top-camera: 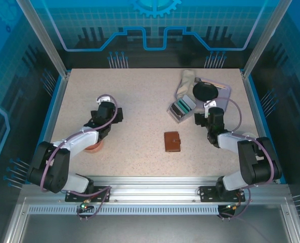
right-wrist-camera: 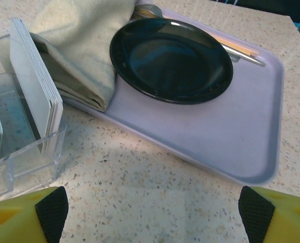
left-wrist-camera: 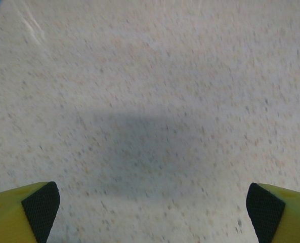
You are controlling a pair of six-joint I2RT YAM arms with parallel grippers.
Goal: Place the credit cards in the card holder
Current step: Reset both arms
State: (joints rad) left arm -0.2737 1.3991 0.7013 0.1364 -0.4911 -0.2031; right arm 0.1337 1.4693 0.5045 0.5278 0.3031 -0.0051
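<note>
**Both grippers spread and empty; credit cards (top-camera: 183, 107) kept in the clear tray (top-camera: 173, 117), card holder (top-camera: 172, 142) shut.**

From above, the card holder is seen lying closed on the desk (top-camera: 134, 91) toward its near edge, well apart from the cards, which are stood on edge in the clear tray beside the lilac tray (top-camera: 225, 91) at the far right corner. The left gripper (top-camera: 115, 115) is held over bare desk, and the right gripper (top-camera: 208, 112) near the clear tray. In the left wrist view the fingers (left-wrist-camera: 38, 210) are parted wide with nothing between them. In the right wrist view the pads (right-wrist-camera: 51, 212) are equally wide, with pale cards at the left. Several packed cards could be pinched together, or the light tray tipped. The holder must be opened first.
</note>
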